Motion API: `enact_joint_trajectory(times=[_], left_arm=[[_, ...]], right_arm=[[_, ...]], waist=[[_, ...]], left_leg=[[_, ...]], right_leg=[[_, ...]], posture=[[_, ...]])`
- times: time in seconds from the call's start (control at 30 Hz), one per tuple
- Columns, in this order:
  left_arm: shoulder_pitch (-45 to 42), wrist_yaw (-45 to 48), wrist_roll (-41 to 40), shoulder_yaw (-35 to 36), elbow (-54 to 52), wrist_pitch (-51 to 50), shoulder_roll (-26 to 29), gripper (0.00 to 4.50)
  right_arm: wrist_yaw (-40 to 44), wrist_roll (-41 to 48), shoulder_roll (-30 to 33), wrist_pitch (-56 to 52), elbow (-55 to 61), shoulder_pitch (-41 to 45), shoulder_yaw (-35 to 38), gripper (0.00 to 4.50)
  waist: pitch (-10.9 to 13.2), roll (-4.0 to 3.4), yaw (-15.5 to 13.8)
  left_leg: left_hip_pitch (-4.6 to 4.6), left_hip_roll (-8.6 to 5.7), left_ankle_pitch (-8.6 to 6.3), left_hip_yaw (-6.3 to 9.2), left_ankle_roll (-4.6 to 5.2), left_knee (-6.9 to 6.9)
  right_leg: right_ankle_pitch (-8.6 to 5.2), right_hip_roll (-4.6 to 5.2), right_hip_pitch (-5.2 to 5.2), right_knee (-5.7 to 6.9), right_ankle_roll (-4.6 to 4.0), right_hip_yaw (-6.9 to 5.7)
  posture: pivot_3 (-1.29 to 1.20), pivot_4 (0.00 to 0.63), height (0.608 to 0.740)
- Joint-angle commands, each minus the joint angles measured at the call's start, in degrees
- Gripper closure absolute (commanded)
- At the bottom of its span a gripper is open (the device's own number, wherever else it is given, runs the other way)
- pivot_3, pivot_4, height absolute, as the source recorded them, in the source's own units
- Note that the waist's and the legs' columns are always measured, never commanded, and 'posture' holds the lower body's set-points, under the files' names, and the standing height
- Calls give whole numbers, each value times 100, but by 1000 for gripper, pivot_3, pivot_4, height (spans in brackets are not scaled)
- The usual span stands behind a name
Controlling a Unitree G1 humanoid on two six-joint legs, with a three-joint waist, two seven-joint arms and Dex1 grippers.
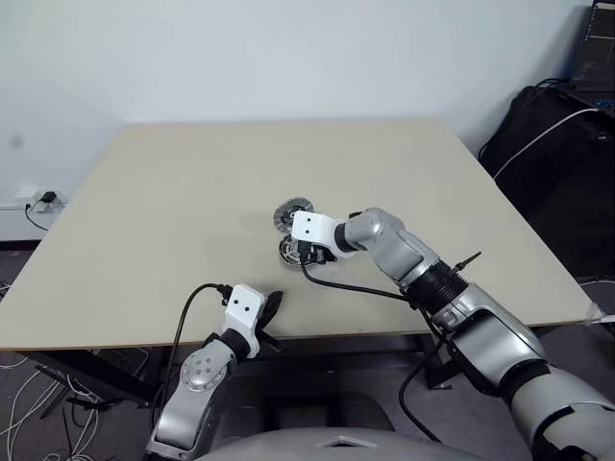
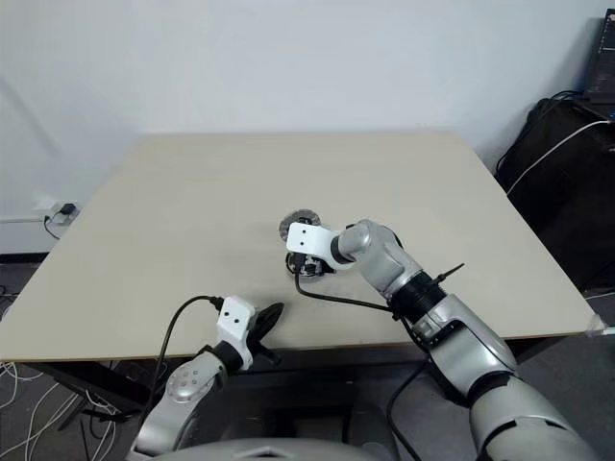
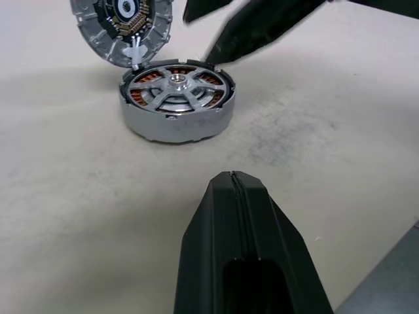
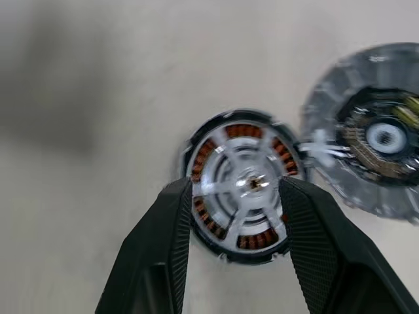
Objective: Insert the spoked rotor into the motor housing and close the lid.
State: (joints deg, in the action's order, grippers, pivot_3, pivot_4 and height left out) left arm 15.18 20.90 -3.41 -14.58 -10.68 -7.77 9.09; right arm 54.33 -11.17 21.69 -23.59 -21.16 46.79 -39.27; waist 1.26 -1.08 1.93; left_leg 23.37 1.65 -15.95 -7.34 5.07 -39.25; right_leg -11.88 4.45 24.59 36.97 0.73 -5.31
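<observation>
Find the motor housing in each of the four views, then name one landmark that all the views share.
Left eye view: motor housing mid-table, just under the right arm's white wrist block.
Right eye view: mid-table, under the same block.
Left wrist view: on the table, ahead of the shut left hand.
Right wrist view: framed by the open right hand.
Shared landmark: the lid right beside it.
</observation>
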Motion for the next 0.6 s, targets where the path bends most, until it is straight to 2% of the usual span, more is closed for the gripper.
enact_joint_trajectory(times=[0.03, 0.2, 0.6], left_arm=[[-10, -67, 8, -10, 8, 196, -63, 4500], [91, -168, 6, -8, -14, 264, -113, 4500], [244, -304, 10, 27, -76, 355, -154, 4500]], right_arm=[[444, -248, -39, 331, -239, 327, -150, 2263], [755, -458, -259, 638, -879, 541, -228, 2263], [843, -866, -679, 1177, -2127, 873, -158, 2263]], waist=[[0, 0, -3], [0, 0, -10], [1, 0, -26]], left_leg=[[0, 0, 0, 0, 0, 0], [0, 0, 1, -1, -9, -2], [0, 0, 13, -1, -34, -2]], right_leg=[[0, 0, 0, 0, -1, 0], [3, 1, 0, 0, -3, 0], [5, 2, 2, 1, -6, -1]], posture=[[0, 0, 740], [0, 0, 740], [0, 0, 740]])
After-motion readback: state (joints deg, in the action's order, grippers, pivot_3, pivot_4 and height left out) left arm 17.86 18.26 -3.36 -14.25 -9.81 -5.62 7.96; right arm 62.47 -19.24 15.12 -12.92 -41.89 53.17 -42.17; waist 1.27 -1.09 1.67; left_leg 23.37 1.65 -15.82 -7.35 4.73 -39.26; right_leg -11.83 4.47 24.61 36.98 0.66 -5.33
